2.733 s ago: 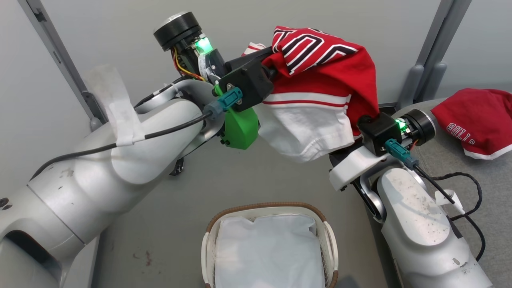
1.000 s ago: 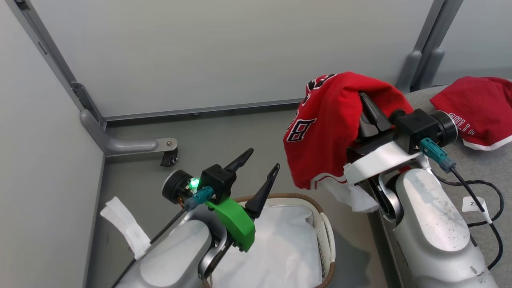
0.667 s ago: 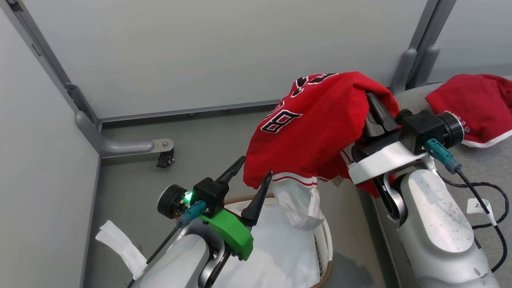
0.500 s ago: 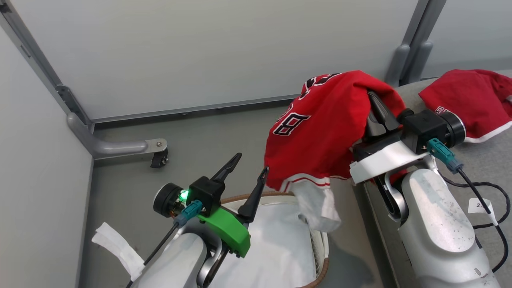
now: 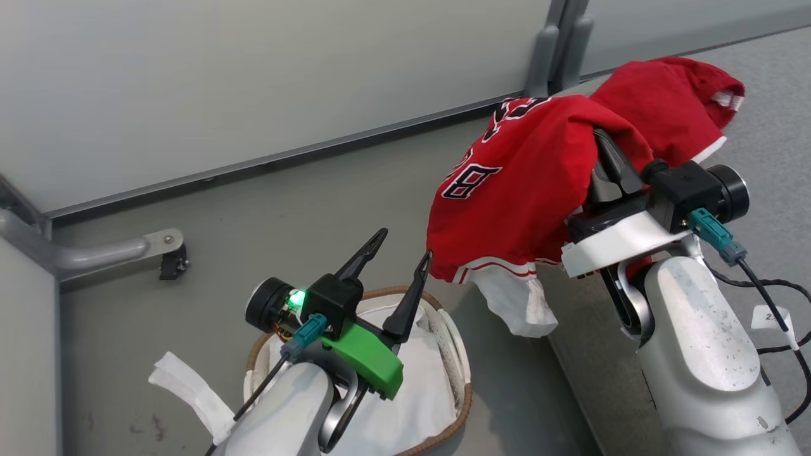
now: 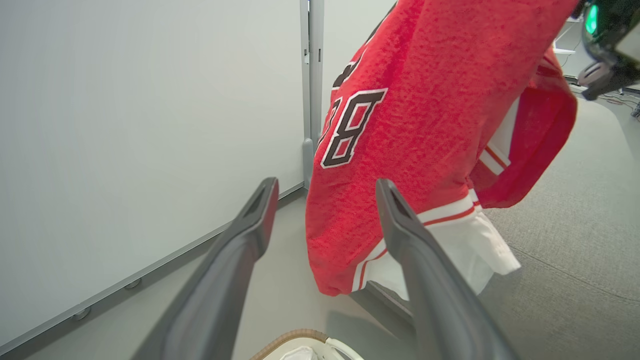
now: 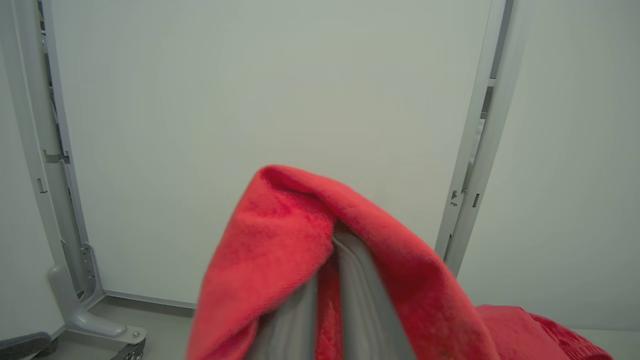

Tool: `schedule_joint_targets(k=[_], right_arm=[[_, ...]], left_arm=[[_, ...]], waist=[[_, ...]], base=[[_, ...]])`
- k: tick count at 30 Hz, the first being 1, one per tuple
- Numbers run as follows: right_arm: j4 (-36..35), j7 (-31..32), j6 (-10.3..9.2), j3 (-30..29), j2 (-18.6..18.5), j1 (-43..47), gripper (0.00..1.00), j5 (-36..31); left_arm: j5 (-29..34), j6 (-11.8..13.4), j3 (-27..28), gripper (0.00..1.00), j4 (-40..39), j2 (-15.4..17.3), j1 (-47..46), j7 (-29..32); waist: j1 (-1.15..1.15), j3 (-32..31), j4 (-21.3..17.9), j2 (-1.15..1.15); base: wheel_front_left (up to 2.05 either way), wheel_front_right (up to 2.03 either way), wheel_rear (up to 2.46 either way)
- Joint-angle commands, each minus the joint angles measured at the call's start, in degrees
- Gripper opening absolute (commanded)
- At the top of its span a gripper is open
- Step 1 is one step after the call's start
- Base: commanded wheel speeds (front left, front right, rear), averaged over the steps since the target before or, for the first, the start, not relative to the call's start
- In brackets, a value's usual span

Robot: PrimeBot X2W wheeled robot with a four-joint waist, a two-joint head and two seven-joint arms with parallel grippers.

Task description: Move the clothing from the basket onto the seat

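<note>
A red jersey [image 5: 519,196] with black-and-white lettering and white trim hangs from my right gripper [image 5: 605,152], which is shut on its top fold; the fingertips are buried in the cloth. It hangs over the floor at the edge of the grey seat [image 5: 766,126]. In the right wrist view the gripper [image 7: 332,240] pinches the red cloth [image 7: 280,240]. A second piece of red clothing [image 5: 665,101] lies on the seat. My left gripper [image 5: 405,244] stands open and holds nothing above the basket [image 5: 455,345], where the white liner shows. Its view has the jersey [image 6: 430,100] just beyond its fingers [image 6: 250,225].
Grey partition panels close off the back, with a post [image 5: 551,50] by the seat's corner and a wheeled panel foot [image 5: 168,253] on the floor at left. Black cables [image 5: 773,285] lie on the seat near my right arm.
My left gripper has let go of the jersey and dropped to the basket. The head camera has turned right. My right gripper keeps the swinging jersey, close to the seat.
</note>
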Motion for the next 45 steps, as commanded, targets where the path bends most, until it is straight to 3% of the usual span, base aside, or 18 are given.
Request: schedule_joint_targets(k=[1, 12, 26, 33, 45], right_arm=[[-0.4, -0.03, -0.08, -0.27, -0.15, -0.67, 0.0, 0.09], [-0.76, -0.03, -0.08, -1.82, -0.13, -0.59, 0.0, 0.61], [-1.98, -0.03, -0.08, -8.02, -0.56, -6.58, 0.0, -2.17], [-2.68, -0.02, -0.08, -15.22, -6.06, -18.1, 0.0, -2.98], [3.62, -0.02, -0.08, -26.15, -20.75, -35.94, 0.0, -4.37]], left_arm=[[0.16, -0.23, -0.19, 1.0, -0.28, 0.09, -0.58, -0.17], [-0.62, -0.23, -2.31, 1.0, -0.23, 1.44, -2.29, -0.12], [-0.62, -0.24, -3.97, 1.0, -1.47, 2.24, -3.53, -0.11], [0.52, -0.24, -3.77, 1.0, -2.08, 3.35, -6.58, -0.11], [3.33, -0.24, -3.49, 1.0, -5.56, 5.89, -12.27, -0.11]], waist=[[0.0, 3.3, -5.79, 0.0], [0.0, 5.96, -11.53, 0.0], [0.0, 9.84, -9.48, 0.0], [0.0, 16.37, -5.94, 0.0], [0.0, 29.55, -0.8, 0.0]], base=[[0.0, 0.0, 0.0], [0.0, 0.0, 0.0], [0.0, 0.0, 0.0], [0.0, 0.0, 0.0], [0.0, 0.0, 0.0]])
